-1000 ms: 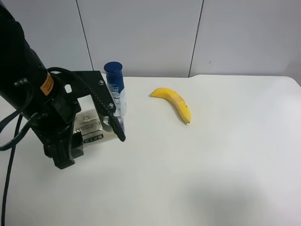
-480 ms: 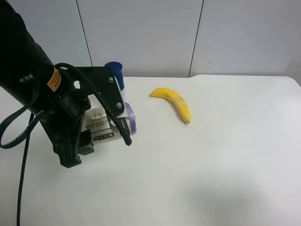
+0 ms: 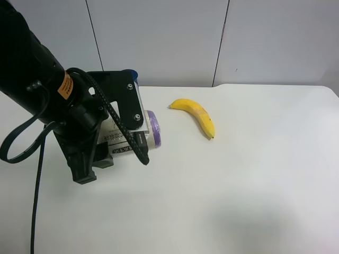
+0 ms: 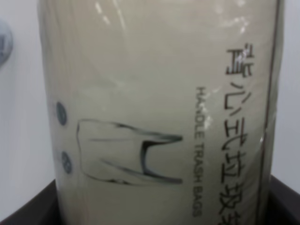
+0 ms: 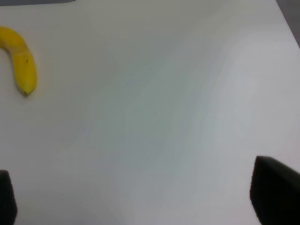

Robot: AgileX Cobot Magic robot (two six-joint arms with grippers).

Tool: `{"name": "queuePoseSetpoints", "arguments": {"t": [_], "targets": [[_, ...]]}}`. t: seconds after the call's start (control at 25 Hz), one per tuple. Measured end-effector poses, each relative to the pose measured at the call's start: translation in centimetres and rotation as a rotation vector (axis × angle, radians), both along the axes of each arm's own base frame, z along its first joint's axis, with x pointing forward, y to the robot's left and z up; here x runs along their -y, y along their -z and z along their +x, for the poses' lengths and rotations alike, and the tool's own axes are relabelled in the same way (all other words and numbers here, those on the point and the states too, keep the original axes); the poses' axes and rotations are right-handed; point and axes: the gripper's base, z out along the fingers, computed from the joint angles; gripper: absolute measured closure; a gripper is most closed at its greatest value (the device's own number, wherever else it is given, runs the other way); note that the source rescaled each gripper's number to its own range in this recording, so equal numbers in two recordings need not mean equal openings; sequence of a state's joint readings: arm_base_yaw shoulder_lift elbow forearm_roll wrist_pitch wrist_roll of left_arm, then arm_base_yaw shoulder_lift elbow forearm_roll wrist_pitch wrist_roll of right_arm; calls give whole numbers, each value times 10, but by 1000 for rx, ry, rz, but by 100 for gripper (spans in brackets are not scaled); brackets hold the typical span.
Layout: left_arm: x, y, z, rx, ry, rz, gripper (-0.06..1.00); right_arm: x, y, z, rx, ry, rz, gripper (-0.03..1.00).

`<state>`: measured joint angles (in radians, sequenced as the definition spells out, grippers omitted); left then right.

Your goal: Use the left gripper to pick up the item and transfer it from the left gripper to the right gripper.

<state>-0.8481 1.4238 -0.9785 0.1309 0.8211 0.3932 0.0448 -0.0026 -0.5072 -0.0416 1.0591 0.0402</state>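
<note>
Our left gripper [image 3: 112, 142] is clamped on the roll [image 3: 150, 131], its broad plates pressing the papered sides, so the label fills the left wrist view. We hold the roll lying sideways with one purple end sticking out past the plates, which we judge leaves the other gripper a free part to take. The roll is clear of the table [image 3: 254, 180]. The right gripper [image 5: 140, 201] is spread wide over bare table, grasping nothing. A blue cap [image 3: 133, 73] peeks from behind the plate. The banana [image 3: 197, 115] lies well apart from the roll; we judge a handover above the table clears it.
</note>
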Motion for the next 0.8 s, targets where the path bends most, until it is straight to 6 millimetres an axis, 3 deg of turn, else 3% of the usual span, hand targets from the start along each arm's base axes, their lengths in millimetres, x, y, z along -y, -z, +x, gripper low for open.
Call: {"name": "queuePoseSetpoints", "arguments": {"t": [0.68,0.8], "targets": [[7,-2,0,24,92,-49,94,-4,0,0,-7,-28,41,-3],[7,-2,0,26,97,-48,94,-11,-11,5,-66,-81,104,-3]]}}
